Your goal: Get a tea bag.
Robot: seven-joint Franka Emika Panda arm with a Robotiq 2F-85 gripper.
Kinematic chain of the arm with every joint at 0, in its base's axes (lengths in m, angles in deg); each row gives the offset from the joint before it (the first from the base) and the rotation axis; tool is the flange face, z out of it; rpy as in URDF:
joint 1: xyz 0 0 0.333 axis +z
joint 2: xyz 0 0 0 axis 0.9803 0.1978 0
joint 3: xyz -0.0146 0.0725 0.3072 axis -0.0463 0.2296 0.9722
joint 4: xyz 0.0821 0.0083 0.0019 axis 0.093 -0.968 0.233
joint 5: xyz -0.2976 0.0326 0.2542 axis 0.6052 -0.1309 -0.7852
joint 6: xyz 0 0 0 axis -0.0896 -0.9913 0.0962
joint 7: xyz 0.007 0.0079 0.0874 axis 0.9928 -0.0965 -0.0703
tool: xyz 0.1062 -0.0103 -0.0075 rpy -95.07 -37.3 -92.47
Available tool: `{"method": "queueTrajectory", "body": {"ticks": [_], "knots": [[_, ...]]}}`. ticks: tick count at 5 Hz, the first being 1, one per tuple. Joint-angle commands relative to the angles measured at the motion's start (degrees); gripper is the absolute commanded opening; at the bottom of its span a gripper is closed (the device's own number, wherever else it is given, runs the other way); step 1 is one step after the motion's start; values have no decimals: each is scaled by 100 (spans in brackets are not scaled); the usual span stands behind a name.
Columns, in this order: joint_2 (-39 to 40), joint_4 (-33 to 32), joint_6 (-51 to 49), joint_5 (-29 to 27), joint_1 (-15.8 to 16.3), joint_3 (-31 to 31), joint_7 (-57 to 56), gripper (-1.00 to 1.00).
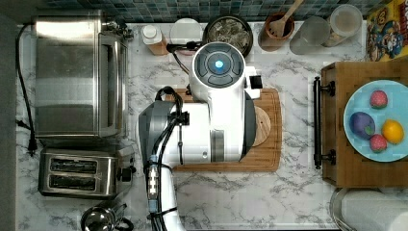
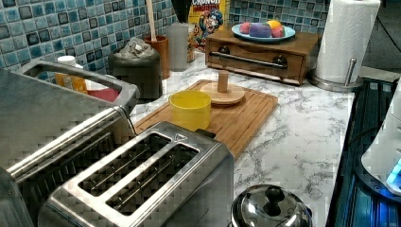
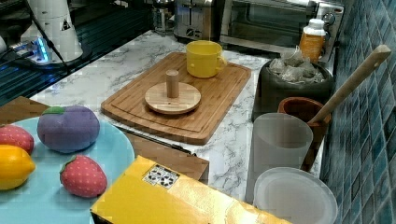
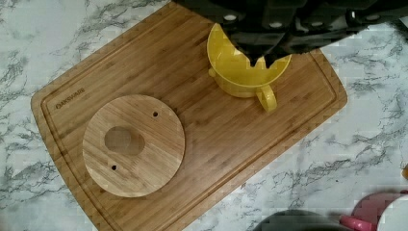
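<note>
Several pale tea bags (image 1: 227, 30) (image 2: 135, 47) (image 3: 295, 66) lie heaped in an open dark jar (image 2: 137, 73) (image 3: 280, 95) at the back of the counter, by the tiled wall. My gripper (image 4: 260, 60) hangs high over the wooden cutting board (image 4: 192, 125), above a yellow mug (image 4: 240, 77) (image 2: 190, 109) (image 3: 204, 58). Its dark fingers stand together with nothing between them. The round wooden lid (image 4: 133, 145) (image 2: 222, 92) (image 3: 173, 95) with its knob rests on the board beside the mug. In the top view my white arm (image 1: 219, 106) covers most of the board.
A toaster oven (image 1: 77, 72) and toaster (image 1: 79, 172) fill the top view's left. A wooden box with a blue plate of toy fruit on top is at the top view's right. A spoon pot (image 3: 303, 116), plastic containers (image 3: 280, 144), a cereal box (image 1: 387, 29) and a paper towel roll (image 2: 345, 38) stand around.
</note>
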Motion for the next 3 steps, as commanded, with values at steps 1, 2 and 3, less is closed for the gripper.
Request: {"method": "queueTrajectory", "body": {"ticks": [1,2,3], "knots": [[1,0,12,-6,3,26,-6,-100],[87,109,199,-109,-57,5,-49,-100],[343,442,550,-16,-81,-41,176,-100]]}}
